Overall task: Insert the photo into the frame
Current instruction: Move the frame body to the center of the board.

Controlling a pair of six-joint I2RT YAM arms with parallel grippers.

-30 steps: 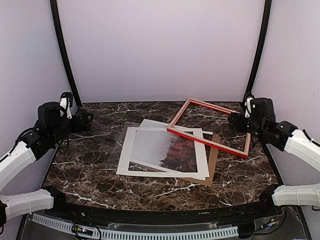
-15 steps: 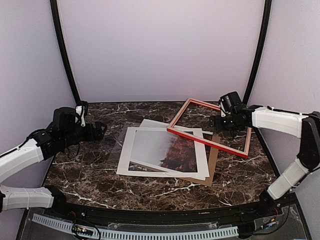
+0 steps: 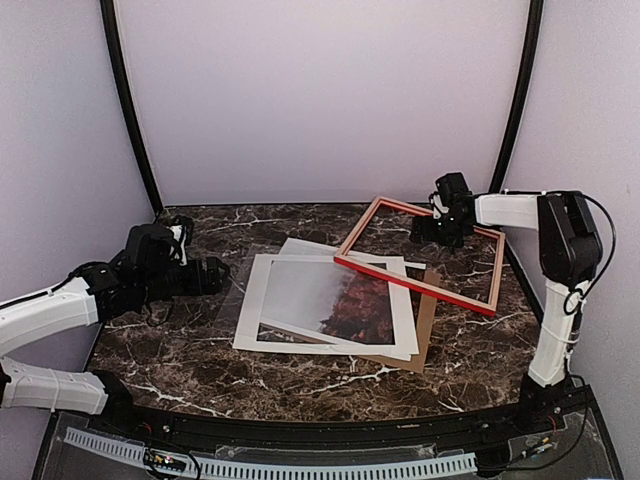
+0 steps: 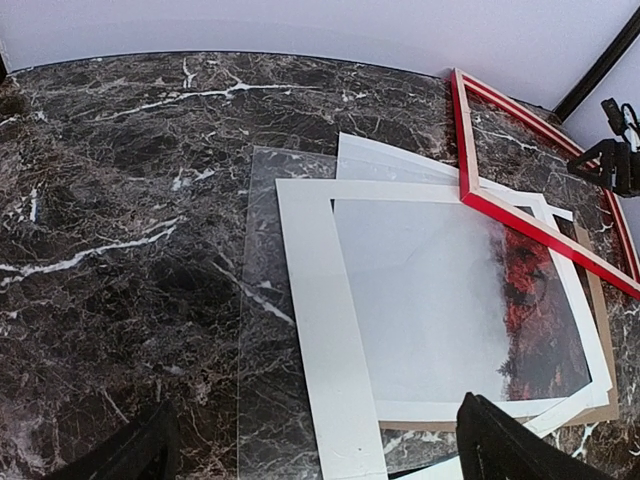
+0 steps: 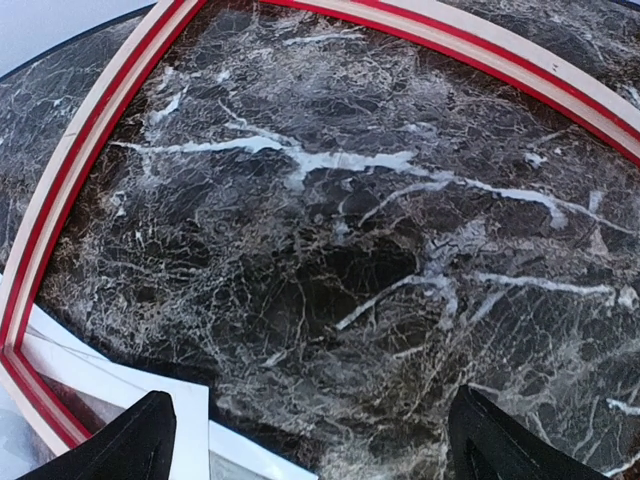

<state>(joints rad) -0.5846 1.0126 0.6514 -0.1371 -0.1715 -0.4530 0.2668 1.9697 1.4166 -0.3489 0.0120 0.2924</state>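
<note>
The misty grey-and-red autumn photo print (image 3: 345,300) lies face up mid-table under a white cut-out mat (image 3: 250,310), atop a brown cardboard board (image 3: 425,335); the thin red rectangular frame (image 3: 415,285) lies at the far right, its near rail overlapping that pile; the left gripper (image 3: 218,274), jaws spread wide, hovers left of the mat; the right gripper (image 3: 422,234), likewise released, hangs over the frame's far opening.

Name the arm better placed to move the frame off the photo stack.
Right, most likely. The right gripper hovers open over the frame, its camera filled by the opening. The left gripper sits open by the white mat, away from the frame.
</note>
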